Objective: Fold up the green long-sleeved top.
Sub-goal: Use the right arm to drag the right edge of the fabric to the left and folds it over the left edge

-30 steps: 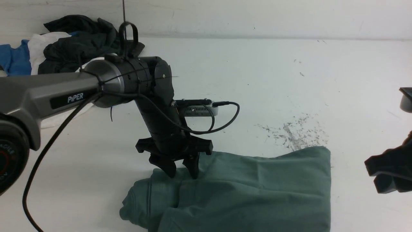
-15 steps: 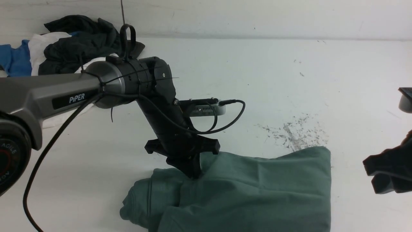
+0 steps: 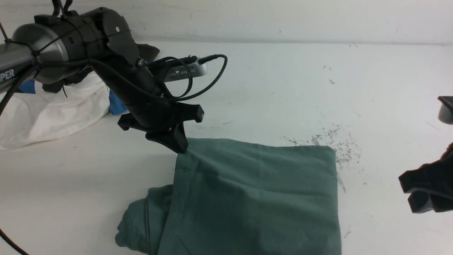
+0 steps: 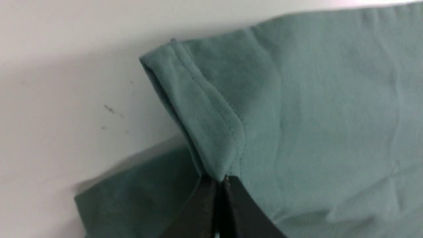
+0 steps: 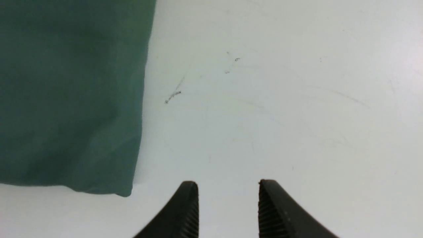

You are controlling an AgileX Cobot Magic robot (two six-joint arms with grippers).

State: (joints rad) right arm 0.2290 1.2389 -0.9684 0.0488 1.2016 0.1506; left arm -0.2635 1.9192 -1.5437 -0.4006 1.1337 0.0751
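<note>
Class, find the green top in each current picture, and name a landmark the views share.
Front: green top, lower centre.
Left wrist: across the centre and right side.
Right wrist: upper left and left side.
Shared landmark: pale tabletop beside the cloth's edge.

In the front view, we see bright, even light on the white table (image 3: 276, 88), and things look mostly sharp. The green top (image 3: 276, 191) looks darker in its folds, and we see a soft gray shadow on the table to the left of the left gripper's (image 3: 181, 150) tips, beside the cloth. In the left wrist view, the left gripper's fingers look dark and blurry. In the right wrist view, the table shines pale past the right gripper (image 5: 228, 181).
</note>
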